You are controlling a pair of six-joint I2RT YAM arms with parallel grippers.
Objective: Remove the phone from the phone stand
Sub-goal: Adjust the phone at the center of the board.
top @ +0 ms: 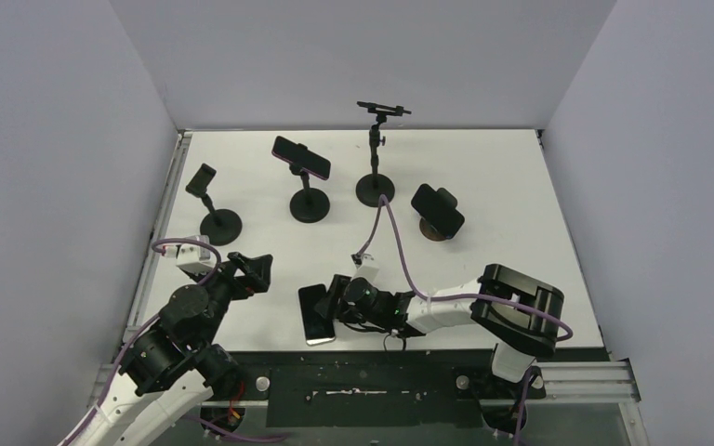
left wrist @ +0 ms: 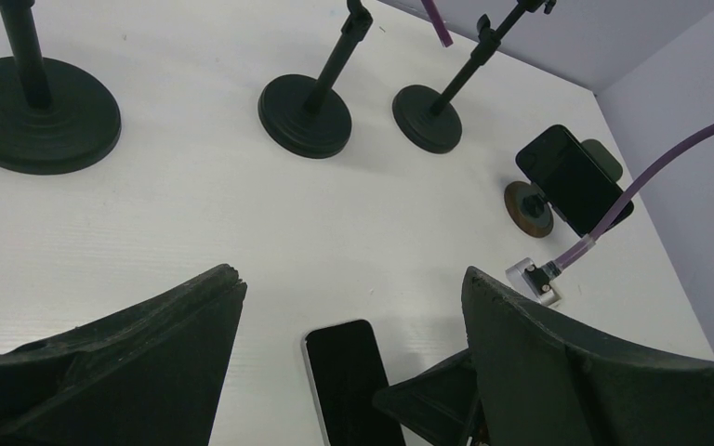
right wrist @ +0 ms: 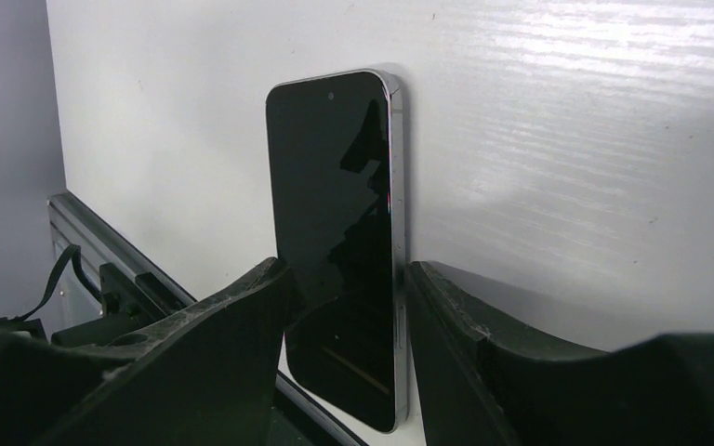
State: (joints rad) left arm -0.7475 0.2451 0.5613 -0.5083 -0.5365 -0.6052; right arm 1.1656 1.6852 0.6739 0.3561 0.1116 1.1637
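Start at the right fingers (right wrist: 242, 325): part open above the phone (right wrist: 335, 232), one fingertip over the right side of its screen, near the middle of its length. Cannot tell whether squeezing yet or only close. Look next at the left fingers (left wrist: 167, 325): spread wide apart, holding nothing, in front of the tall stand (top: 375, 153) and off to its left. Find the phone lying flat on the desk (top: 521, 186), screen up, well in front of the tall stand and a bit to its left, close to the desk's near edge. Likely off its holder already, going by the empty clamp on top of the tall stand. Now the worries, as guesses only. Could slip out of a pinch on such thin, smooth edges. Could skid along the desk toward that near edge if nudged and not gripped. Could droop at the top end on lifting, if held too far down. Watch also the purple cable (top: 395, 242), looping from the right arm up to the foot of the tall stand: could catch there and rock it with one tug. Last, the pointing: long axis from the near edge back toward the tall stand's side of the desk. Top end, with the small camera dot, toward the tall stand's side. Bottom end toward the arms.
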